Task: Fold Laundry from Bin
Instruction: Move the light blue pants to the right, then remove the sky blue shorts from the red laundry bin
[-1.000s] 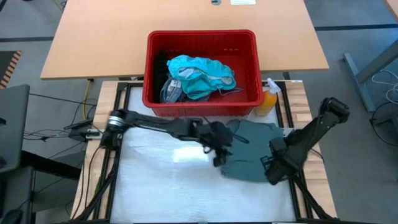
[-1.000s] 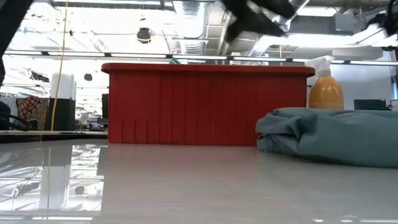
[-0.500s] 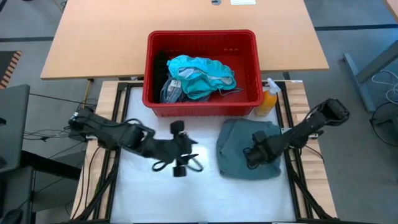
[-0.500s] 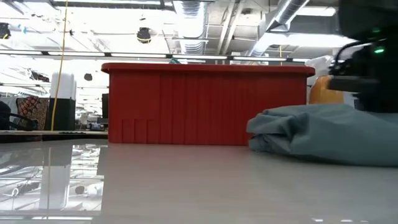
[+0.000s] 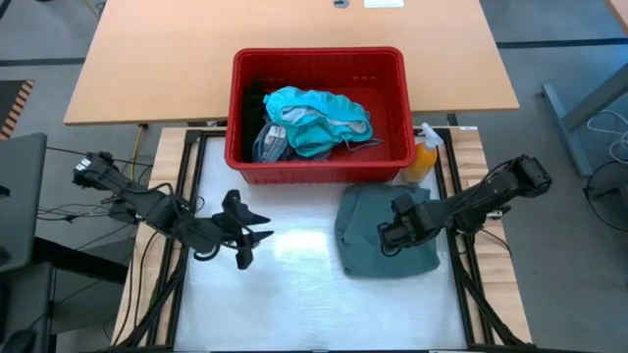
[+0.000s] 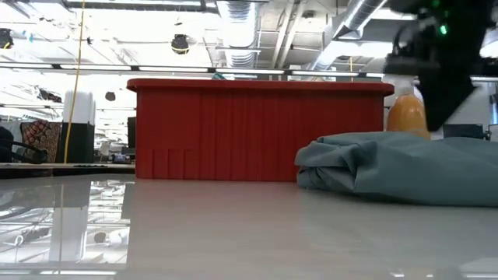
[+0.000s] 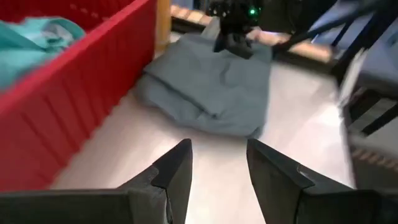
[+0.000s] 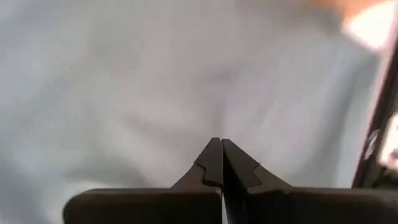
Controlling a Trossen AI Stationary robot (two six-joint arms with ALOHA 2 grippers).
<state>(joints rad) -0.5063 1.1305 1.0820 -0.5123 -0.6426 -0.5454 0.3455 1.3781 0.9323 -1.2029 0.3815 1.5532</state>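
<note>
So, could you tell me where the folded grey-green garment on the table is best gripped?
Probably at the rounded folded edge of the grey-green garment that faces the table's bare middle, coming in low from that side: the fold bulges up off the table there, giving fingers a lip, and the right gripper crowds the top.

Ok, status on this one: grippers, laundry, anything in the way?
Left gripper open, empty, over bare table. Right gripper shut, over the grey-green garment. Teal laundry in red bin. Orange spray bottle beside garment.
</note>
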